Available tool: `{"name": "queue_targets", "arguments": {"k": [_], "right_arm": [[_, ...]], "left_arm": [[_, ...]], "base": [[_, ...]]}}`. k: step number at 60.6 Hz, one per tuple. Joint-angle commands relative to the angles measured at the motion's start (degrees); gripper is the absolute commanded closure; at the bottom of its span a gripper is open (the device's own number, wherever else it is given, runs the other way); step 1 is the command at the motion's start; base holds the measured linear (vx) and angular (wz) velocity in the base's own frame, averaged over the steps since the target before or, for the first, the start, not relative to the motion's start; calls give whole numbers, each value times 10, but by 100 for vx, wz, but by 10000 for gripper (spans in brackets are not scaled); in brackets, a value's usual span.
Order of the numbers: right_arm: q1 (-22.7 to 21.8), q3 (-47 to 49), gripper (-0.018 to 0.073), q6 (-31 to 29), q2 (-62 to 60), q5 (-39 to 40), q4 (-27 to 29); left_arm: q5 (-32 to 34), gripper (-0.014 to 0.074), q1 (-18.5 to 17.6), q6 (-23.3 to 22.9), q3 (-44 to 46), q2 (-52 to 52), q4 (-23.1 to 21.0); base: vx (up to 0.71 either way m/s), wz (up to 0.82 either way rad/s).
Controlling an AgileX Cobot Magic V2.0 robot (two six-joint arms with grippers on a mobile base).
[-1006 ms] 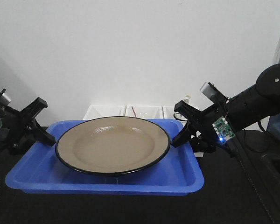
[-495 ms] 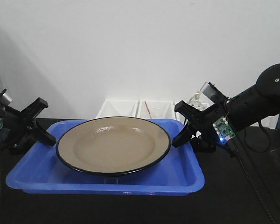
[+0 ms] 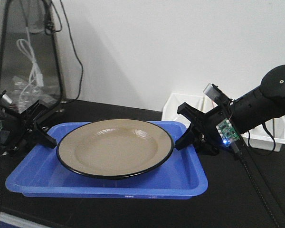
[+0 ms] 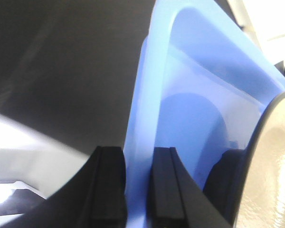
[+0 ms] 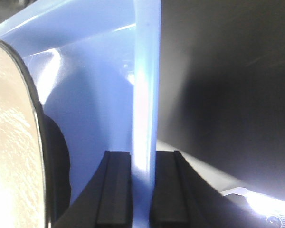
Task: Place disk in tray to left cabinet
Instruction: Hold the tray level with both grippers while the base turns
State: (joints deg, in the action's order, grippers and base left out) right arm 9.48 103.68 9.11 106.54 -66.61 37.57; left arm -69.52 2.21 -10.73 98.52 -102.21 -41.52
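Judging by the white bins [image 3: 271,137] shifted rightward, a left turn is begun, the tray [image 3: 109,184] with the disk [image 3: 115,148] being pinched by left gripper [image 4: 137,190] and right gripper [image 5: 142,190].

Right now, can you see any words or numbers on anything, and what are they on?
None can be read.
Small green circuit board by the right gripper: markings too tiny to read.
Blue plastic rectangular tray and round tan plate with black rim: no writing shows.
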Motion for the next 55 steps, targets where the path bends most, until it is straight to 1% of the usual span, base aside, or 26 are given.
{"name": "queue_targets", "arguments": {"k": [1, 19, 55], "right_arm": [[18, 23, 565, -2, -32, 14, 135], [18, 23, 565, -2, -32, 13, 135], [18, 23, 565, -2, -32, 12, 135]], "left_arm": [[-23, 597, -21, -17, 21, 30, -142], [-23, 597, -21, -17, 21, 30, -142], [-23, 597, -20, -17, 21, 30, -142]], "base": [[-22, 50], [-20, 54], [-11, 65]]}}
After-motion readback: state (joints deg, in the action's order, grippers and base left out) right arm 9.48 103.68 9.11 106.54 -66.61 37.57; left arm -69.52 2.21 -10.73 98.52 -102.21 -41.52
